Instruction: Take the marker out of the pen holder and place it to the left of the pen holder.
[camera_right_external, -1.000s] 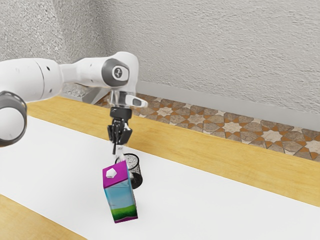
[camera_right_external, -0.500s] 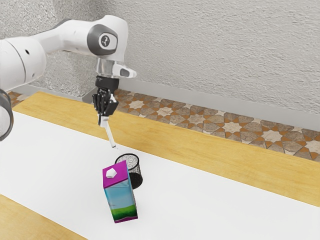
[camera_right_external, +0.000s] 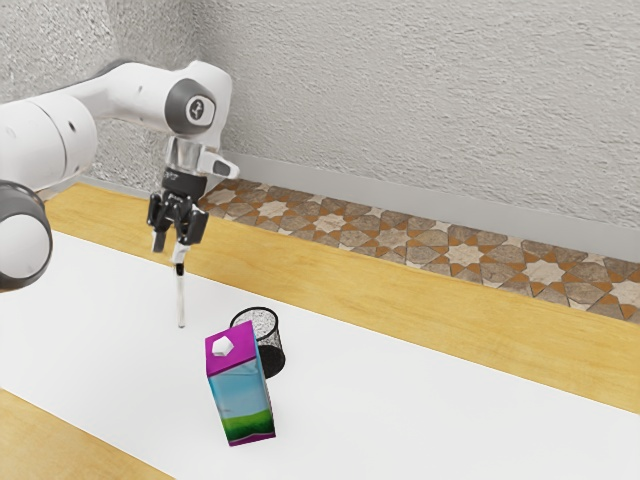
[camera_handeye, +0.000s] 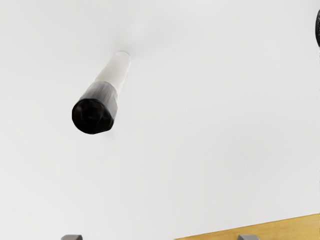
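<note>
Gaping wide, end effector (camera_right_external: 170, 249) apart from marker (camera_right_external: 181, 300).

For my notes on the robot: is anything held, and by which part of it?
Nothing is held: the gripper is open, its fingers apart, and the marker is not clamped between them.

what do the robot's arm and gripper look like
The arm is glossy white with rounded segments, dark gray rings and caps at the joints, and a small black-and-white emblem near the wrist. The gripper is black and angular, with two fingers, mounted below a silvery section.
</note>
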